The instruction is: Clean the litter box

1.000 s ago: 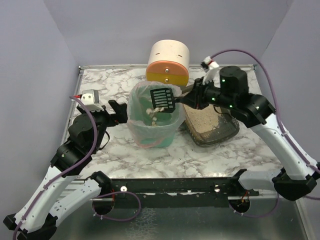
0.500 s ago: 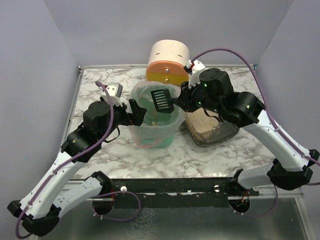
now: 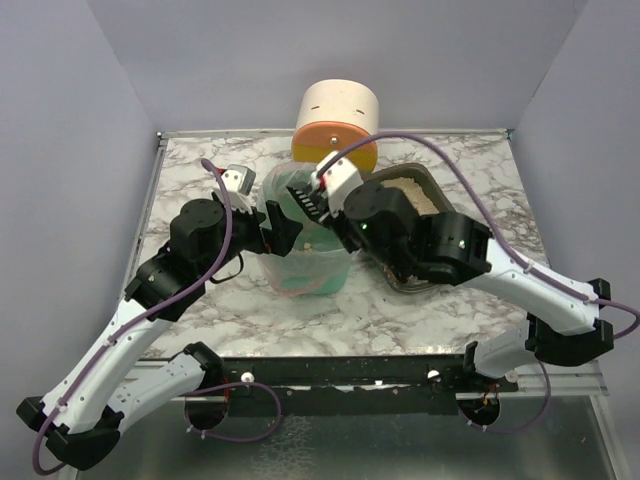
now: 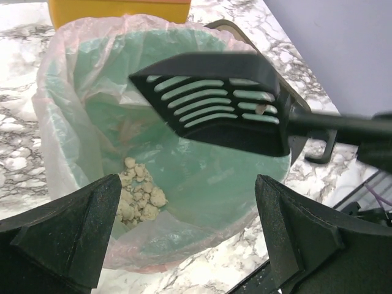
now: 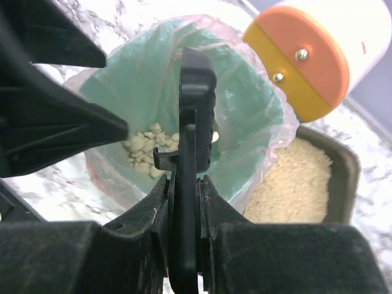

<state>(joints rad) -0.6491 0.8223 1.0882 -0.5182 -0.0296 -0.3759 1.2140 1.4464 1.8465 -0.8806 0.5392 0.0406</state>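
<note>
The litter box (image 3: 418,188) is a dark grey tray of beige litter right of the green bin (image 3: 300,272); my right arm hides its front. It also shows in the right wrist view (image 5: 342,160). My right gripper (image 3: 325,215) is shut on the handle of a black slotted scoop (image 4: 214,101), held on edge over the bin's mouth (image 5: 195,86). The scoop looks almost empty. Pale clumps (image 4: 138,196) lie on the bin's bottom. My left gripper (image 4: 187,184) is open and empty, its jaws spread wide at the bin's near-left rim (image 3: 275,228).
A cream, orange and yellow cylinder (image 3: 338,125) stands right behind the bin and the tray. The bin has a clear bag liner (image 4: 55,104) folded over its rim. The marble table (image 3: 200,160) ends in walls at the left, back and right.
My right arm has swung left and forward, bringing the scoop across the bin and turning it onto its edge; the tray's back is uncovered. My left gripper has moved up to the bin.
</note>
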